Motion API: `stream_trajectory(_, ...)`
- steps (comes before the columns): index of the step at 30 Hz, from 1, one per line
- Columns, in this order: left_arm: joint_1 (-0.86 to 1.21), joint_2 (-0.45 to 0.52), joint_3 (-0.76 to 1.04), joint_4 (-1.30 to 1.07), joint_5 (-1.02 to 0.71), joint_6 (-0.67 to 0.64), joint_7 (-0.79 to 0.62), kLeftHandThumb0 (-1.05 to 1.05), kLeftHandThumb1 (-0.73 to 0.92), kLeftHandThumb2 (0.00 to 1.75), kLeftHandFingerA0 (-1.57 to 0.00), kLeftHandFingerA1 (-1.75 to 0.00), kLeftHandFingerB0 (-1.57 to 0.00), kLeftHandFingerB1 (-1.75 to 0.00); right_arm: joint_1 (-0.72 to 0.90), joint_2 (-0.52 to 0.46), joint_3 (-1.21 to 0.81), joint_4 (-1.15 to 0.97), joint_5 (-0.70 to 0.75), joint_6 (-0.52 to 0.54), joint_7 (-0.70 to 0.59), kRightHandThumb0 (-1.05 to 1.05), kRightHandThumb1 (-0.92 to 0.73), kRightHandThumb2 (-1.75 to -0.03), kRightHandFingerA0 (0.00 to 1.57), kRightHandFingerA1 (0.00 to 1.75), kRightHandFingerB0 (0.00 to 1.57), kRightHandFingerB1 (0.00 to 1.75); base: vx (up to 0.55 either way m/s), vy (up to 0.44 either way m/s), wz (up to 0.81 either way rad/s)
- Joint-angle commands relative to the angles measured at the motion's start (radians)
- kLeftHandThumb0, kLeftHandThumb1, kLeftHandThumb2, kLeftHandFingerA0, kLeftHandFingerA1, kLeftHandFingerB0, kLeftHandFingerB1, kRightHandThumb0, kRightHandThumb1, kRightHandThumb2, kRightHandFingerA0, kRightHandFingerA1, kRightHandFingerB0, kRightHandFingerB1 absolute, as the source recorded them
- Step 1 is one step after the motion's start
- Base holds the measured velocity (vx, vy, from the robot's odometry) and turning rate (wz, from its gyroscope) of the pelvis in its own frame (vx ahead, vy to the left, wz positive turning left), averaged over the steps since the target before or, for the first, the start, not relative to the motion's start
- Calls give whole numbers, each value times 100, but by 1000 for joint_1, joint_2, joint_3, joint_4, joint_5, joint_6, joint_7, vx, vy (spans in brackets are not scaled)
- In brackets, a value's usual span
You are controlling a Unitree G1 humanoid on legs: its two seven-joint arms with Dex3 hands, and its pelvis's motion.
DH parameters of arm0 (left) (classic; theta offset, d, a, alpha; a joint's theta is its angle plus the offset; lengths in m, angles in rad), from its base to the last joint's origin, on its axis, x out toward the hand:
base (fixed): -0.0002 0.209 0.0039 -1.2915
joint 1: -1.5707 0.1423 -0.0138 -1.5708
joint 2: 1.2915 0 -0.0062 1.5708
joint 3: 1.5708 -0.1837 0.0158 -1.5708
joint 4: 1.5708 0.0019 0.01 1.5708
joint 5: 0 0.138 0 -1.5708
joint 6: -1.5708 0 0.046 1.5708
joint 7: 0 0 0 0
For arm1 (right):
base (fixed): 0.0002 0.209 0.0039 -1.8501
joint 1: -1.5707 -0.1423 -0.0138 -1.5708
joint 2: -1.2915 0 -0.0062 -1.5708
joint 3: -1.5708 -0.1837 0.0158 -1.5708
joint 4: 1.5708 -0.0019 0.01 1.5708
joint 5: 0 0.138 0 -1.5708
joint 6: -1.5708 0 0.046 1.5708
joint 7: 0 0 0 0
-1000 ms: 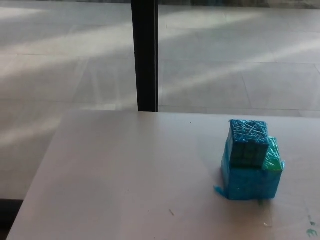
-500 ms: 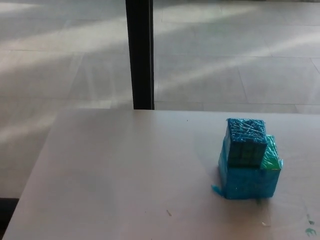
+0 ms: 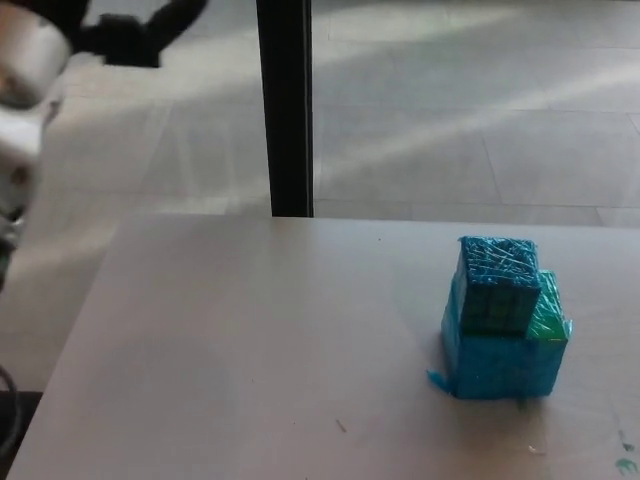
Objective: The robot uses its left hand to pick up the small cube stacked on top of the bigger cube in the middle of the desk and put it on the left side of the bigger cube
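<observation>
The left hand (image 3: 130, 35) has just come into sight at the upper left of the frame, where half a second ago there was only floor; the white forearm runs down the left edge and the black hand is blurred by motion. One dark finger seems to stick out toward the right, so the fingers look spread with nothing in them, though the blur makes that hard to confirm. The right hand does not show at all. The small cube (image 3: 497, 284), wrapped in blue tape, sits on top of the bigger cube (image 3: 503, 355) at the lower right of the frame, set toward the near-left part of its top so that a patch of green shows beside it on the right. Apart from a slight shift of the whole picture, which is the camera moving, the stack sits where it did before. The hand is high and well apart from the cubes, with a broad stretch of bare tabletop (image 3: 250, 330) between them, so this reads as the very start of the reach: the pick has not begun. The open space to the left of the bigger cube, where the small cube should end up, holds nothing that would get in the way.
</observation>
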Motion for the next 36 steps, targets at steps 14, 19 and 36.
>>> stream_trajectory(14, -186, -333, -193, 83, 125, 80, -203, -102, 70, 62, -19, -45, -18, -27, -2, -33, 10, -2, 2, -14, 23, -81, -54, -65, 67, 100, 54, 79, 0, 0, 0)
stream_trajectory(19, -135, -410, -205, 132, 121, 65, -211, -104, 66, 64, -21, -45, -16, -27, -28, -35, 18, 21, -7, -6, 12, -79, -54, -64, 68, 97, 55, 75, 0, 0, 0)
stream_trajectory(36, -18, -496, -245, 304, 127, 184, -387, -105, 52, 101, -89, -115, -12, -16, -51, -30, 18, 14, 4, -6, 33, -77, -52, -66, 68, 98, 55, 76, 0, 0, 0)
